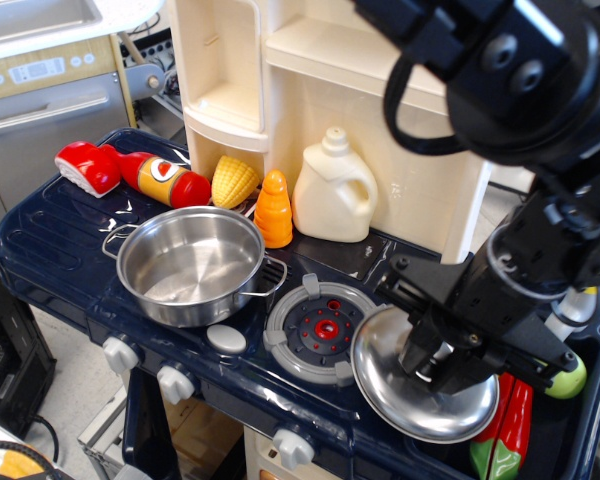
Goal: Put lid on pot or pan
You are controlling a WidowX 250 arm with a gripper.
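Observation:
The shiny steel pot [185, 265] stands open and empty on the left of the dark blue toy stove [40, 240], its wire loop handles at the sides. The round steel lid [390, 365] is at the right front, tilted, right of the grey burner with the red centre [320, 328]. My black gripper [435, 362] comes down from the upper right, with its fingers closed around the lid's central knob. The knob is mostly hidden by the fingers. The lid is well to the right of the pot.
A white jug [333, 190], an orange cone [274, 208], corn [235, 180], a ketchup bottle [165, 180] and a red toy [88, 165] line the back behind the pot. A red pepper [505, 420] and a green fruit [570, 380] lie at the right. A cream shelf unit [280, 70] rises behind.

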